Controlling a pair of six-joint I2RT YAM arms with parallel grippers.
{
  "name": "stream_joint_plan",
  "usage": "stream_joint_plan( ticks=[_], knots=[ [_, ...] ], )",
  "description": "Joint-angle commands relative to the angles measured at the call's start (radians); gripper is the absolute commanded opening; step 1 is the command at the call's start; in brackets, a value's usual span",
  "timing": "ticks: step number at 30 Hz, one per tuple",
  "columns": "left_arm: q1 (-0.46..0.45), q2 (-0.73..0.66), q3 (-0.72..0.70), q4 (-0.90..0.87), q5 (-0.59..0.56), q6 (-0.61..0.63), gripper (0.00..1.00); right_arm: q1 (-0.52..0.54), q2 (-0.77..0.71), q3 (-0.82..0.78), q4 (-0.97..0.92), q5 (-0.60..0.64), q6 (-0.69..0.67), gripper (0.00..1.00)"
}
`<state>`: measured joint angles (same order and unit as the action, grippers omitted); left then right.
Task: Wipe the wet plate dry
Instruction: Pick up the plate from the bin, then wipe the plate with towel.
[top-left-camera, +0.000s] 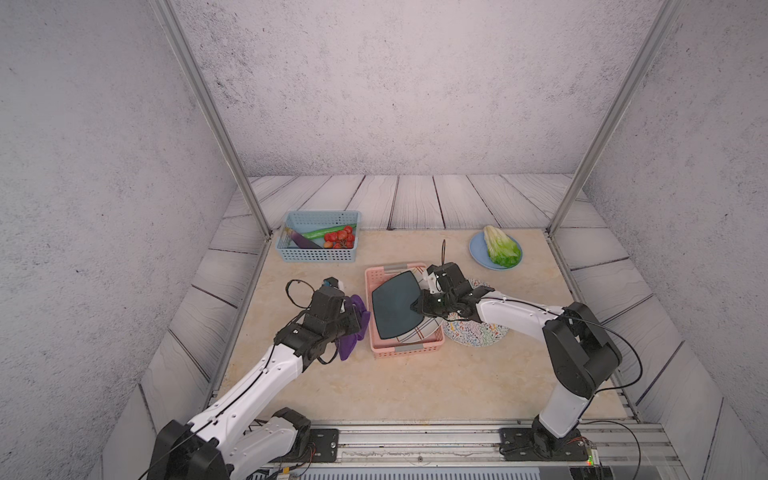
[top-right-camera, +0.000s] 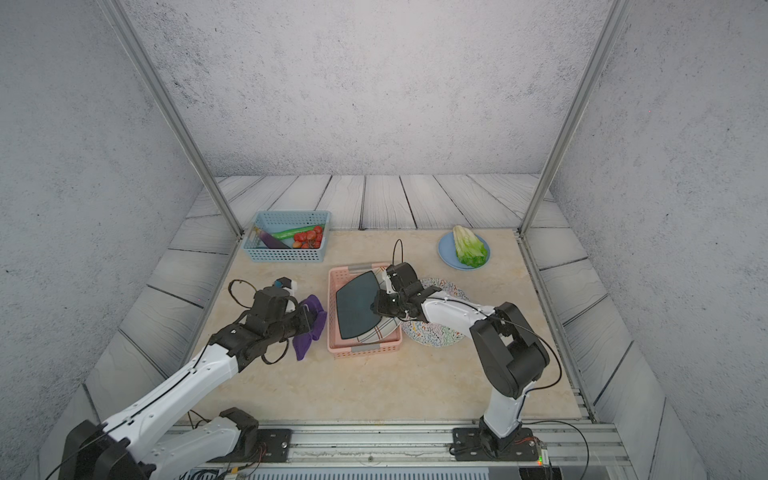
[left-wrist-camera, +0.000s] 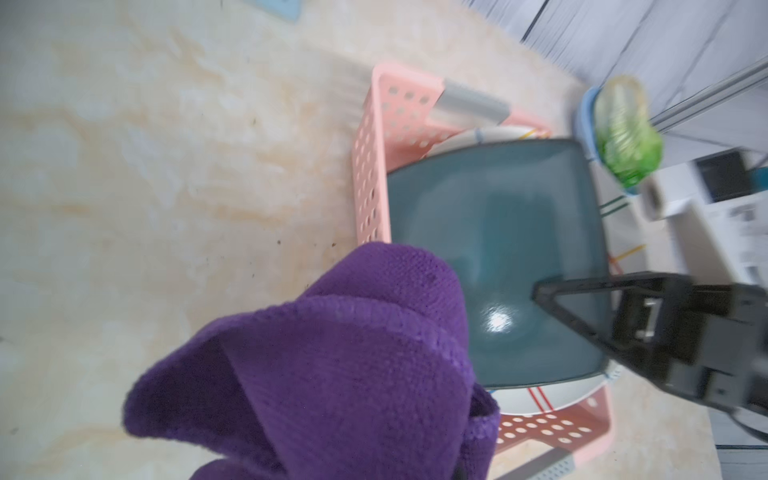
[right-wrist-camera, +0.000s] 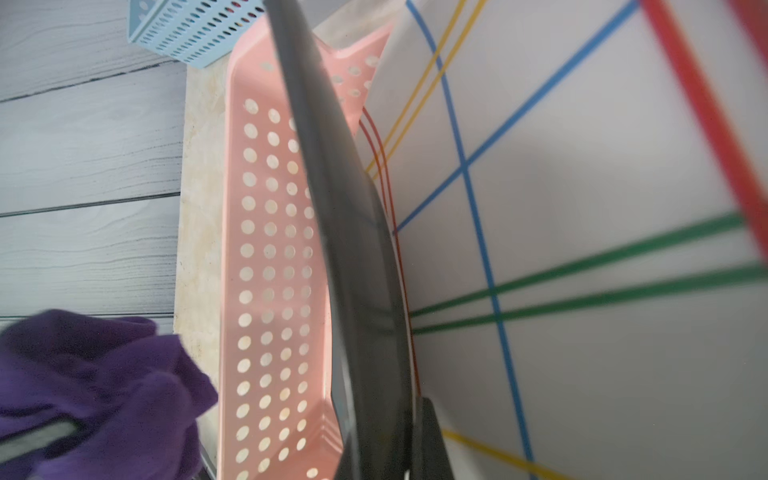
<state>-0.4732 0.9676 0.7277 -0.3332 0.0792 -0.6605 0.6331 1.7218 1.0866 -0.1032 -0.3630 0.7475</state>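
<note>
- Left wrist view: left tool is pressed shut on a purple cloth (left-wrist-camera: 332, 365); the bunched fabric hides the fingers.
- In both top views the left tool (top-left-camera: 348, 318) hangs above the tabletop (top-left-camera: 415, 395) with the cloth (top-left-camera: 350, 347) drooping below it, just beside the left wall of the pink basket (top-left-camera: 409, 353). Cloth is outside the basket and apart from the plate.
- Dark plate (top-left-camera: 395, 305), teal with rounded corners, sits in the pink basket on top of a white striped plate (top-left-camera: 424, 330).
- Right tool (top-left-camera: 415, 308) is clamped on the dark plate's right edge, one finger over the rim. Left wrist view shows that upper finger (left-wrist-camera: 552, 291) lying on the plate's face (left-wrist-camera: 498, 232), with a glare spot next to it.
- Right wrist view: dark plate (right-wrist-camera: 345, 232) seen edge-on, the striped plate (right-wrist-camera: 582, 249) on one side of it and the basket wall (right-wrist-camera: 266, 249) on the other. Cannot tell if the dark plate is lifted clear of the striped one.
- Cannot tell from any view whether the plate surface is wet.
- Patterned round plate (top-left-camera: 478, 334) lies on the tabletop just right of the basket, partly under the right arm.
- Blue plate (top-left-camera: 476, 253) at far right carries a lettuce (top-left-camera: 500, 247).
- Blue basket (top-left-camera: 318, 255) at far left holds an eggplant (top-left-camera: 305, 241), a cucumber (top-left-camera: 328, 232) and tomatoes (top-left-camera: 340, 239).
</note>
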Motion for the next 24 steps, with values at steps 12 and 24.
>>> stream_joint_plan(
  ticks=[12,24],
  knots=[
    [-0.132,0.059,0.137,0.072,0.151,0.051,0.00,0.032,-0.406,-0.175,0.441,-0.102,0.348,0.00],
    [-0.461,0.297,0.226,0.176,-0.014,-0.059,0.00,0.052,-0.469,-0.192,0.724,-0.044,0.571,0.00]
  ],
)
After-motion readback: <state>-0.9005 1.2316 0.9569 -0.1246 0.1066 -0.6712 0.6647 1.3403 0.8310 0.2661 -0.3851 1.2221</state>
